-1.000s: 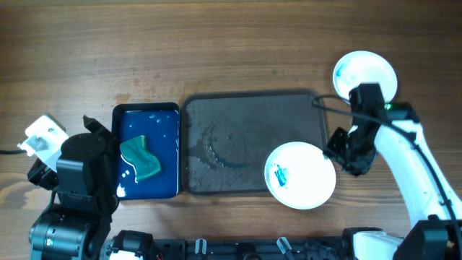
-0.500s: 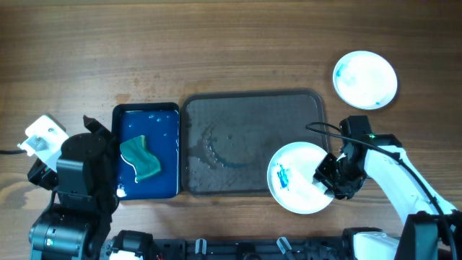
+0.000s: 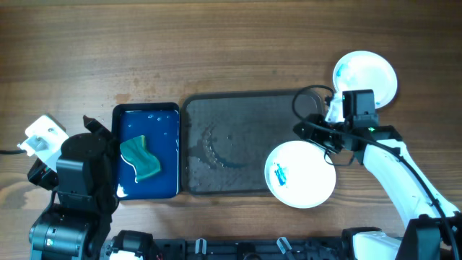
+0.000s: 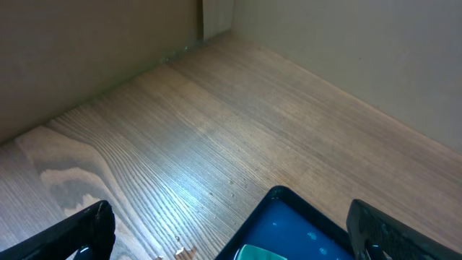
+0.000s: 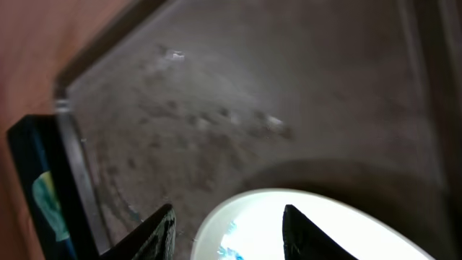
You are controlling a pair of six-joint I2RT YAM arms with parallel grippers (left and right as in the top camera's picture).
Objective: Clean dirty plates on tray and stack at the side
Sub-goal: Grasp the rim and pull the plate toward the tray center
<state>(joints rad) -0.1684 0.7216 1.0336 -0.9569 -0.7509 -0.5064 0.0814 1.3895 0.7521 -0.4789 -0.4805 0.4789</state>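
Overhead: smeared plate point(image 3: 301, 175) is being carried partly by the tray point(image 3: 238, 144) at its near right corner, with the plate's edge overhanging the rim above the table point(image 3: 216, 50). A blue smear is being shown left of the plate's middle. Far plate point(image 3: 368, 72) is lying on the table beyond the tray's far right corner. Its near edge is being covered by the right arm, and a faint blue tint is being seen on its left side. Whether anything is stacked under it cannot be told.

Right gripper point(image 3: 312, 133) is being held over the tray's right end, just beside the smeared plate's far rim; contact cannot be judged from above.

Right wrist: the fingers point(image 5: 155, 231) are being held apart with nothing clamped between them. The smeared plate's rim is being seen below the gap, cut off by the bottom edge. The whole picture is being blurred, but wet specks on the tray can be made out.

Left wrist: left gripper point(image 4: 231, 235) is being held wide and empty, with only the two fingertips showing at the bottom corners. A corner of the blue tray point(image 4: 310, 224) and a sliver of sponge point(image 4: 256, 253) are being cut off below.

Overhead, the blue tray is sitting just beside the tray's left end, with the sponge lying inside. The left fingers are being seen against the wooden table.
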